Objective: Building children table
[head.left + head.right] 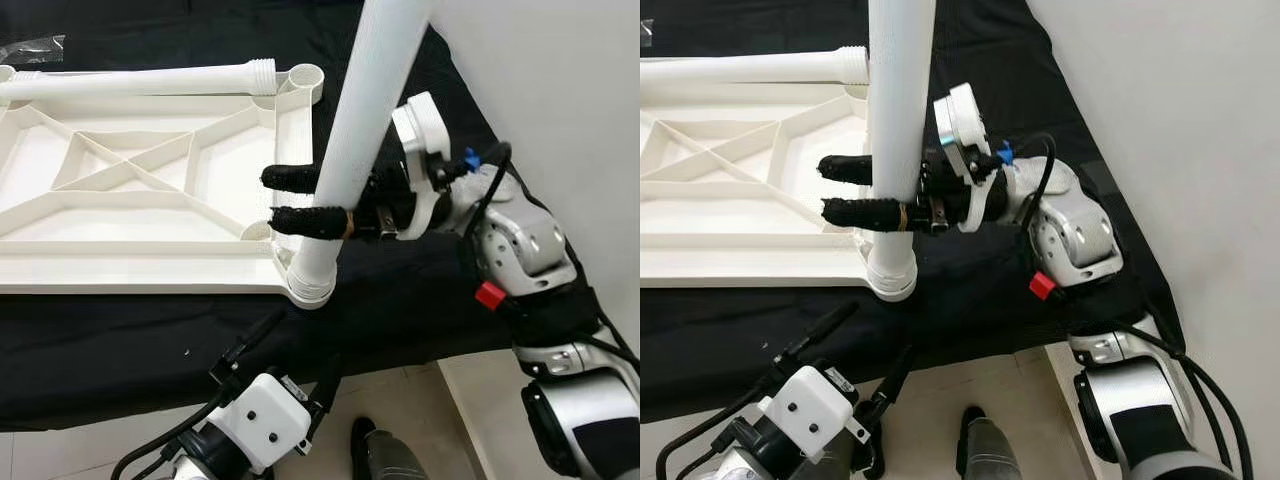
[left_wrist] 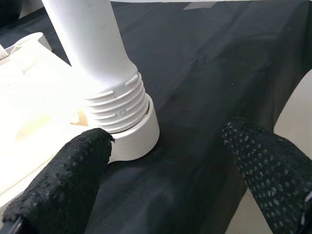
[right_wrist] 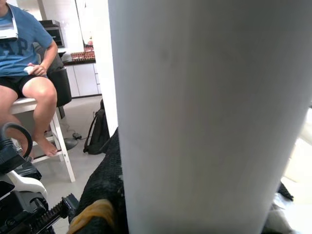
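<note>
A white plastic tabletop [image 1: 120, 265] lies upside down on a black cloth [image 1: 150, 345]. One white table leg [image 1: 365, 110] stands upright in the near right corner socket [image 1: 312, 290], its threaded end [image 2: 114, 97] partly sunk in the socket. My right gripper [image 1: 273, 198] is shut on this leg at mid height, one finger on each side. Down by the cloth's front edge, my left gripper [image 2: 165, 139] is open, its fingertips [image 2: 83, 156] just short of the socket and touching nothing. A second leg [image 1: 140, 80] lies along the tabletop's far edge.
The far right corner socket [image 1: 305, 78] holds no leg. A clear plastic bag [image 1: 35, 45] lies at the far left. A white wall runs to the right of the cloth. A person [image 3: 29, 73] sits on a white stool, with a dark backpack [image 3: 100, 131] on the floor nearby.
</note>
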Tool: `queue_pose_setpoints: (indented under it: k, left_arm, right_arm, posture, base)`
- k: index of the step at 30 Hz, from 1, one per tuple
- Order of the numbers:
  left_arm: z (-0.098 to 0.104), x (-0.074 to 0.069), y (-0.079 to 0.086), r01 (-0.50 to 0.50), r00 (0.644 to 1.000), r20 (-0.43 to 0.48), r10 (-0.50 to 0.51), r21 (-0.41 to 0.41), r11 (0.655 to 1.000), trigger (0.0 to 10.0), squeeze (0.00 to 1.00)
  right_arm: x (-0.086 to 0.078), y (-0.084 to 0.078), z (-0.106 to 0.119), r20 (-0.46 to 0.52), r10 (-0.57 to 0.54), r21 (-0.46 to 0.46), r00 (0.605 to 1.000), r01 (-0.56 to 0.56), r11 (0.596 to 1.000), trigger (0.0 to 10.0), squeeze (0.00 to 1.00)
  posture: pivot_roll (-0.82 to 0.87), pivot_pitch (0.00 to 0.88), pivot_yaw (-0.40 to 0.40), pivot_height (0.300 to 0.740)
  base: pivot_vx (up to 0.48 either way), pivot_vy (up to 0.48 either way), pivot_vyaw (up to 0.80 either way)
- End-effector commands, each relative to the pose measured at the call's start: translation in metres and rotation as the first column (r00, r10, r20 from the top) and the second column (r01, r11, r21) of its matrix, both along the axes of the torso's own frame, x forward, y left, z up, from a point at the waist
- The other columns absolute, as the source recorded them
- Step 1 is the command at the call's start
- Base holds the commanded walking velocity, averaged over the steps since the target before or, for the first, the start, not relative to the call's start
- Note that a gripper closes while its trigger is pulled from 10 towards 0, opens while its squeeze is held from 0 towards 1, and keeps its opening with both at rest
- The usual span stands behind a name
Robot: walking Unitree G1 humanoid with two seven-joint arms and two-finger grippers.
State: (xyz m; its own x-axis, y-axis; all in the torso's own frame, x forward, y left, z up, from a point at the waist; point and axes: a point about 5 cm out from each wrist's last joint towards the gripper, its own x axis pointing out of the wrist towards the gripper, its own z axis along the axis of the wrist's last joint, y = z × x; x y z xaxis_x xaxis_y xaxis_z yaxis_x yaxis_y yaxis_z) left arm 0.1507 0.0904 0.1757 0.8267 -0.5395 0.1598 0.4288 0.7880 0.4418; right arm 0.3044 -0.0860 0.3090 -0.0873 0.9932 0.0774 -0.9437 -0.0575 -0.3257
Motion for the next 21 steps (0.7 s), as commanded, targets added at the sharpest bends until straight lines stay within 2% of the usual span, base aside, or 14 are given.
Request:
queue_pose_setpoints:
  k: [1,6,8,11,12,21]
  left_arm:
    - [-0.007,-0.002,0.000,0.005,0.999,-0.042,-0.004,0.008,1.000,10.0,0.00]
    - [-0.007,-0.001,0.000,0.005,0.999,-0.042,-0.005,0.008,1.000,10.0,0.00]
    - [-0.007,-0.001,0.000,0.005,0.999,-0.042,-0.004,0.009,1.000,10.0,0.00]
    - [-0.007,-0.001,-0.001,0.005,0.999,-0.042,-0.004,0.009,1.000,10.0,0.00]
    - [-0.007,-0.001,-0.001,0.005,0.999,-0.041,-0.004,0.008,1.000,10.0,0.00]
    - [-0.007,-0.001,-0.002,0.003,0.999,-0.039,-0.003,0.005,1.000,10.0,0.00]
  right_arm:
    - [0.003,-0.002,-0.020,-0.053,-0.045,-0.086,0.998,0.040,0.996,10.0,0.00]
    - [0.004,-0.002,-0.022,-0.022,-0.069,-0.134,0.997,0.065,0.989,10.0,0.00]
    - [0.006,0.000,-0.021,0.015,-0.105,-0.200,0.994,0.106,0.974,10.0,0.00]
    - [0.008,0.000,-0.020,0.038,-0.121,-0.235,0.992,0.126,0.964,10.0,0.00]
    - [0.010,0.001,-0.017,0.068,-0.140,-0.278,0.988,0.154,0.948,10.0,0.00]
    - [0.014,0.003,-0.010,0.072,-0.186,-0.310,0.980,0.199,0.930,10.0,0.00]
  posture:
    - [0.05,0.363,-0.023,0.740]
    - [0.05,0.364,-0.023,0.740]
    - [0.05,0.363,-0.024,0.740]
    - [0.04,0.363,-0.026,0.740]
    - [0.04,0.363,-0.028,0.740]
    - [0.03,0.363,-0.036,0.740]
  base:
    - [0.000,0.000,0.00]
    - [0.000,0.000,0.00]
    - [0.000,0.000,0.00]
    - [0.000,0.000,0.00]
    - [0.000,0.000,0.00]
    - [0.000,0.000,0.00]
